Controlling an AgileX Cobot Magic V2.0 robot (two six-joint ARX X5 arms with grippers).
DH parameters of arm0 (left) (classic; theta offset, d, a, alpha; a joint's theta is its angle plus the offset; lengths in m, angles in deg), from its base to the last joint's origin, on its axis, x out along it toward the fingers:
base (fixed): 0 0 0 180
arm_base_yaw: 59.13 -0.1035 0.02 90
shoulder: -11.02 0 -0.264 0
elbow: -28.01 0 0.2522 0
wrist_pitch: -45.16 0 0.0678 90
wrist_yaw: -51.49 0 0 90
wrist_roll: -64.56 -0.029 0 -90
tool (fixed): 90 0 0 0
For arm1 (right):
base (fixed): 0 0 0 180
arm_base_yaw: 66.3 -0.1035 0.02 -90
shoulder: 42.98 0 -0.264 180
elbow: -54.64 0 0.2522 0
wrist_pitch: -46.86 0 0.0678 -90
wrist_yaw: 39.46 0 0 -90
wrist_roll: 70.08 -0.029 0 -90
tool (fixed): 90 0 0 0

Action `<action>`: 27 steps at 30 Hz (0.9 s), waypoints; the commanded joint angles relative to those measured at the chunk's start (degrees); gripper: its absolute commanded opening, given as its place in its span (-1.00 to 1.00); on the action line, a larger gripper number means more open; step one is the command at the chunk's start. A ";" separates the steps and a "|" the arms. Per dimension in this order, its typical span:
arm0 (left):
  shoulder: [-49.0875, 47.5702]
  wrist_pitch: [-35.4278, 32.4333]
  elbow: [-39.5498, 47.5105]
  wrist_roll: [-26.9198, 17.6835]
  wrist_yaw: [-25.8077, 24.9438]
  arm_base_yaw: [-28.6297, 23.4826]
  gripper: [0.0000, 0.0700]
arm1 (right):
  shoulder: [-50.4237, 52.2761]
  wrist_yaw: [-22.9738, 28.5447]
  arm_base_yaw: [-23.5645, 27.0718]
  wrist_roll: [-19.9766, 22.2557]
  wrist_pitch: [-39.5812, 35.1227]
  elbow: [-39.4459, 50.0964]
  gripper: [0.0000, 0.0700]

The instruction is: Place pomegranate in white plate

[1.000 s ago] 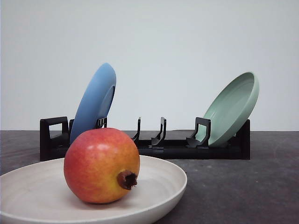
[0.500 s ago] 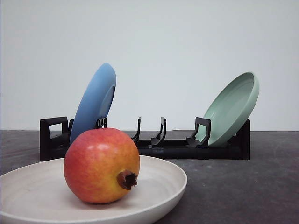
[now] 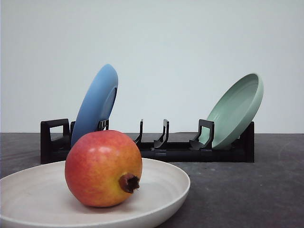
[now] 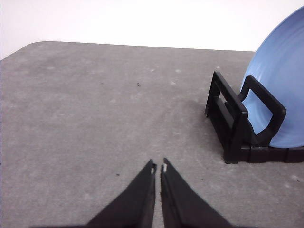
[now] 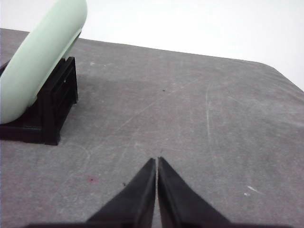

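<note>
Pomegranate (image 3: 103,168) is sitting in the white plate (image 3: 161,202), crown pointing sideways; left pincer (image 4: 158,167) and right pincer (image 5: 156,161) are both hanging pressed together, gripping nothing, well apart from it; task is looking complete.

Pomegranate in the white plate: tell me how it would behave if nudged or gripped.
The pomegranate is round, so a nudge would probably roll it, though the white plate has a raised rim that may stop it. Its glossy skin looks slippery. It seems firm and likely fairly heavy for its size.
</note>
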 commanded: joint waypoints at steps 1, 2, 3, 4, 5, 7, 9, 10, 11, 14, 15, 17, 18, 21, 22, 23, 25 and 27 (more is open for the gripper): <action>-0.07 0.28 0.55 0.04 -0.39 -0.11 -1.00 | 0.09 0.00 0.00 -0.99 -0.39 0.26 -1.00; -0.07 0.28 0.55 0.04 -0.39 -0.11 -1.00 | 0.09 0.00 0.00 -1.00 -0.39 0.26 -1.00; -0.07 0.28 0.55 0.04 -0.39 -0.11 -1.00 | 0.09 0.00 0.00 -1.01 -0.39 0.26 -1.00; -0.07 0.28 0.55 0.04 -0.39 -0.11 -1.00 | 0.09 0.00 0.00 -1.01 -0.39 0.26 -1.00; -0.07 0.28 0.55 0.04 -0.39 -0.11 -1.00 | 0.09 0.00 0.00 -0.99 -0.39 0.26 -1.00; -0.07 0.28 0.56 0.04 -0.39 -0.11 -1.00 | 0.09 0.00 0.00 -0.98 -0.39 0.26 -1.00; -0.07 0.28 0.55 0.04 -0.39 -0.11 -1.00 | 0.09 0.00 0.00 -1.01 -0.39 0.26 -1.00; -0.07 0.28 0.55 0.04 -0.39 -0.11 -1.00 | 0.09 0.00 0.00 -0.99 -0.39 0.26 -1.00; -0.07 0.28 0.55 0.04 -0.39 -0.11 -1.00 | 0.09 0.00 0.00 -0.98 -0.39 0.26 -1.00; -0.07 0.28 0.57 0.04 -0.39 -0.11 -1.00 | 0.09 0.00 0.00 -1.00 -0.39 0.26 -1.00; -0.07 0.28 0.57 0.04 -0.39 -0.11 -1.00 | 0.09 0.00 0.00 -0.99 -0.39 0.26 -1.00; -0.07 0.28 0.55 0.04 -0.39 -0.11 -1.00 | 0.09 0.00 0.00 -1.00 -0.39 0.26 -1.00; -0.07 0.28 0.55 0.04 -0.39 -0.11 -1.00 | 0.09 0.00 0.00 -0.99 -0.39 0.26 -1.00; -0.07 0.30 0.55 0.04 -0.39 -0.11 -1.00 | 0.09 0.00 0.00 -1.00 -0.39 0.26 -1.00; -0.07 0.29 0.56 0.06 -0.39 -0.11 -1.00 | 0.09 0.00 0.00 -1.01 -0.39 0.26 -1.00; -0.07 0.28 0.55 0.05 -0.39 -0.11 -1.00 | 0.09 0.00 0.00 -0.99 -0.39 0.26 -1.00; -0.07 0.28 0.55 0.04 -0.39 -0.11 -1.00 | 0.09 0.00 0.00 -0.99 -0.39 0.26 -1.00; -0.07 0.28 0.57 0.06 -0.39 -0.11 -1.00 | 0.09 0.00 0.00 -0.99 -0.39 0.26 -1.00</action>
